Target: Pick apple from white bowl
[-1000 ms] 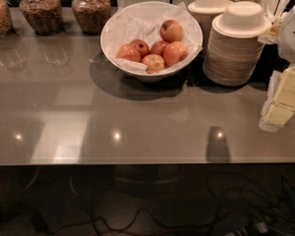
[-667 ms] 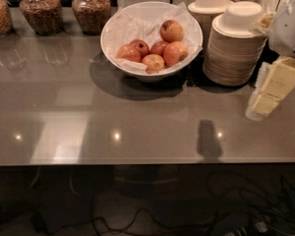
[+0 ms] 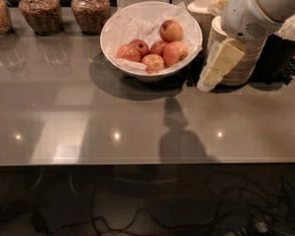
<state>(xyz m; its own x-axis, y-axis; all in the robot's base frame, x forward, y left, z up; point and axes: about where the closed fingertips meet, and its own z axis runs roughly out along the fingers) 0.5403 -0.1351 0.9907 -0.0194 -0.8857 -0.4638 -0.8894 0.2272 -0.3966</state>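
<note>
Worktop: the grey, glossy worktop (image 3: 64,107) carries everything along its far edge, which leaves a broad bare stretch in front for the arm to work over.
Arm: the white arm housing (image 3: 255,6) enters from the upper right and slants down-left, so it probably has to come at the bowl from that side.
White bowl: the white bowl (image 3: 113,28) sits at the back centre of the worktop; it is wide and open-topped, so its contents can be reached from above.
Disposable bowls: the stack of beige disposable bowls (image 3: 243,65) stands just right of the white bowl and partly behind the arm. It crowds that side, and a low sideways approach could knock it.
Jars: three glass jars of dry goods (image 3: 37,9) stand at the back left, the rightmost close beside the bowl but out of the way.
Paper lining: crinkled white paper (image 3: 132,23) lines the bowl and cushions the fruit. Its raised edges could snag on a descent.
Gripper: the gripper (image 3: 207,81) hangs above the worktop just right of the bowl's rim, tilted down-left, outside the bowl. Nothing shows in it; the jaws are open.
Apples: the apples (image 3: 157,48) lie heaped across the bowl's front, touching one another.
Top apple: the top apple (image 3: 171,30) rides highest at the back and looks the freest to take.
</note>
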